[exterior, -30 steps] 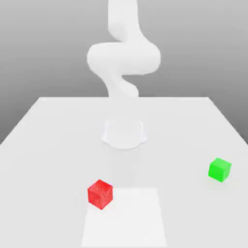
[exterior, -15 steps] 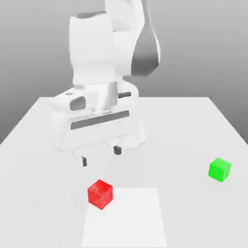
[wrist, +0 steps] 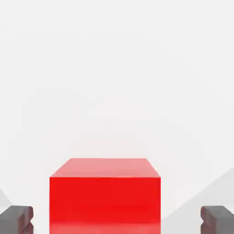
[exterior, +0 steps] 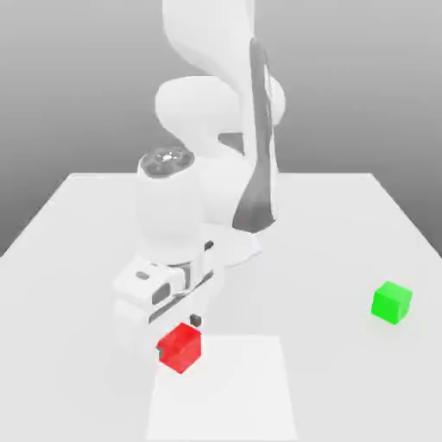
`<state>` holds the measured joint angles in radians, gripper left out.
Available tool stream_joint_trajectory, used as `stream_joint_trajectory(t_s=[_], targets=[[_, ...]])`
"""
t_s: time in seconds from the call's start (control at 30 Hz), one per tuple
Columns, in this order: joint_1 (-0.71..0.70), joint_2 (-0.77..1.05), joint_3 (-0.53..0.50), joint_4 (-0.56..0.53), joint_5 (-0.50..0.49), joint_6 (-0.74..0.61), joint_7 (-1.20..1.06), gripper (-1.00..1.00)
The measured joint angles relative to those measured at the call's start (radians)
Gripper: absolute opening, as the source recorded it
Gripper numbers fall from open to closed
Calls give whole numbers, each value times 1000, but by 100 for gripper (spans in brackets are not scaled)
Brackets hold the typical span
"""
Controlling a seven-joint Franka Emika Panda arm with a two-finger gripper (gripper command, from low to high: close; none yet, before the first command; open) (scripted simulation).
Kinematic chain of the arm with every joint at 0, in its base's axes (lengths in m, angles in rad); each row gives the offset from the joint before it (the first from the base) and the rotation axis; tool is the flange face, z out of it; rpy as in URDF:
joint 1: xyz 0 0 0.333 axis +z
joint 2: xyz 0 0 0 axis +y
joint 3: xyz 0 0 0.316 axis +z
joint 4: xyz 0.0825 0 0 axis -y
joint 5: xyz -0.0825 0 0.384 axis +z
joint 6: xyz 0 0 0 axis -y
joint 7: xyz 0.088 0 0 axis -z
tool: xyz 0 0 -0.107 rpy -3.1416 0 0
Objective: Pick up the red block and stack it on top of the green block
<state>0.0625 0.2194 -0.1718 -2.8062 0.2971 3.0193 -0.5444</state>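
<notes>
Straddling the red block [wrist: 105, 194] with fingertips [wrist: 16, 219] spread wide and clear of both side faces, gripper [exterior: 177, 332] released, nothing grasped; block centred in the gap in the hand view, so closing straight in looks sufficient, no sideways correction likely needed; cube, hence no long axis to favour. In the exterior view, red block resting on the table [exterior: 345, 224] at about 7 o'clock from the arm's base, hand low directly over it and partly hiding its upper edge; green block [exterior: 392, 303] well apart, toward 3 o'clock of the red one. Compared with half a second ago: hand lower, turned, and over the block rather than up behind it; both blocks unmoved; fingers equally wide.
</notes>
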Motion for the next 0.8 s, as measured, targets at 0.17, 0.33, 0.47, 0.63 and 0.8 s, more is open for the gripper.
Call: stream_joint_trajectory(t_s=[0.17, 0.33, 0.47, 0.63, 0.8], targets=[[0, 0, 0, 0, -1, -3, 1, -100], [38, -57, -59, -8, -82, -46, 58, -100], [60, -154, -118, -23, -223, -122, 160, -100], [65, -257, -108, -41, -326, -210, 249, -100], [282, -285, 16, -20, -313, -259, 353, -100]])
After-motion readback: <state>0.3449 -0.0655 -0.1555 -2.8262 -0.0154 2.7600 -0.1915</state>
